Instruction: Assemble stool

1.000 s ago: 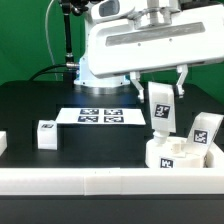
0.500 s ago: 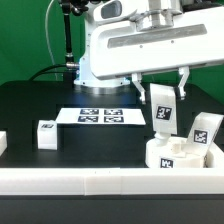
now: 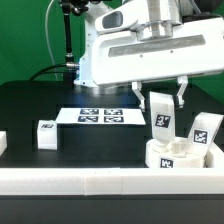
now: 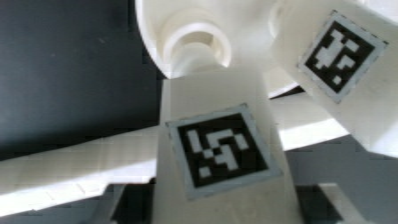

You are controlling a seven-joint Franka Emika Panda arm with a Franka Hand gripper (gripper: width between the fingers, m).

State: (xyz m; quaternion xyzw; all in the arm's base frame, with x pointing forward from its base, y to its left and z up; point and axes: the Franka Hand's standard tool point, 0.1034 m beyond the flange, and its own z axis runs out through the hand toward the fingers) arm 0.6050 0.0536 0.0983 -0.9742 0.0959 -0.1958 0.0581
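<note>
nearest the camera a long white border rail (image 3: 90,180) runs just in front of the seat (image 3: 172,156), the round rimmed disc of the stool, which sits on the black tabletop (image 3: 30,105) with a marker tag facing forward. directly above the seat the fingers (image 3: 181,97) are clamped on either side of an upright leg (image 3: 161,116). its lower end is close to the seat's top, though contact cannot be made out. in the wrist view this leg (image 4: 222,150) points at a rounded socket in the seat (image 4: 192,45). a second leg (image 3: 205,131) stands slanted, fixed in the seat on the exterior view's right. a third leg (image 3: 45,134) lies well apart from the seat, toward the exterior view's left. the marker board (image 3: 103,116) lies flat beyond the seat.
</note>
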